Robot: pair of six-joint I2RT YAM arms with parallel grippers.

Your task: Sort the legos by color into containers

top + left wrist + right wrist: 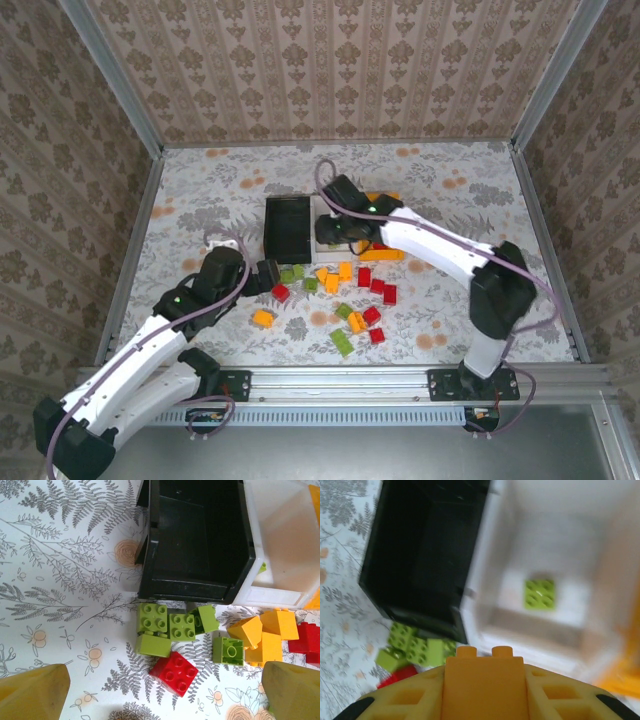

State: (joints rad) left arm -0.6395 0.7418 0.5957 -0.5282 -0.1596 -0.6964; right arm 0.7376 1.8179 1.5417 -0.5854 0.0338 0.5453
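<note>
Low at the left of the patterned table (200, 200), the left gripper (268, 277) hangs with its claw spread wide. In the left wrist view its two yellow fingers (35, 692) sit at the bottom corners, well apart, with nothing between them but the tabletop. A red lego (173, 672) lies just beyond that gap. Touching its far side is a cluster of green legos (167, 625), packed against the near wall of the black bin (190, 587). From what shows of it, the black bin looks empty.

One orange-yellow lego (263, 318) lies by itself near the front edge, to the left of the main scatter. The rest of the loose legos (356, 300), red, green and orange-yellow mixed, are spread over the middle of the table, nearer than the bins.

The white bin (277, 595) stands side by side with the black one, on its right and touching it. A single green lego (540, 594) rests on its floor. Over the near end of this bin the right gripper (348, 238) hovers, its claw closed on an orange-yellow lego (484, 675). That block sits between the fingers with its two studs pointing away from the camera, and it is above the white bin's near rim.

Furthest right of the three, the orange bin (390, 255) stands just beside the white one, largely covered by the right arm. Some red lego can be made out in it, beside the arm
</note>
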